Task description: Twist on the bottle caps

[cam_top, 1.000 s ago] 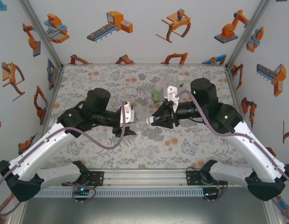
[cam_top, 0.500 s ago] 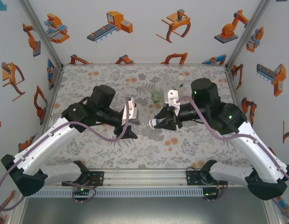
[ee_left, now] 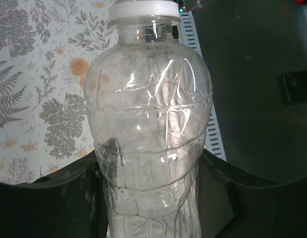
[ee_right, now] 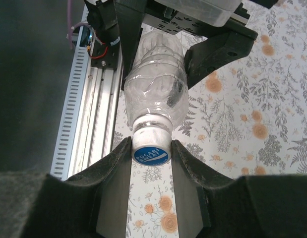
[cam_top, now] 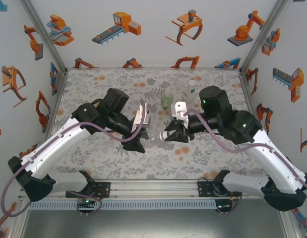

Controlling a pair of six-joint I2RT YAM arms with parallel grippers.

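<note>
One short clear bottle (cam_top: 154,138) hangs sideways mid-frame up top, hard for us to make out; green-tinted bottle (cam_top: 166,102) behind it. Left wrist: left gripper (ee_left: 151,163) clamps the clear one, base cut off. Right wrist: right gripper (ee_right: 152,149) pinches its white cap (ee_right: 152,143).

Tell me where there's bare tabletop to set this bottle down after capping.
Far-left table behind the left arm is bare, as is the near strip between the held bottle and the base rail. Crowded: far right-centre, with the green-tinted bottle and the taller bottle.
</note>
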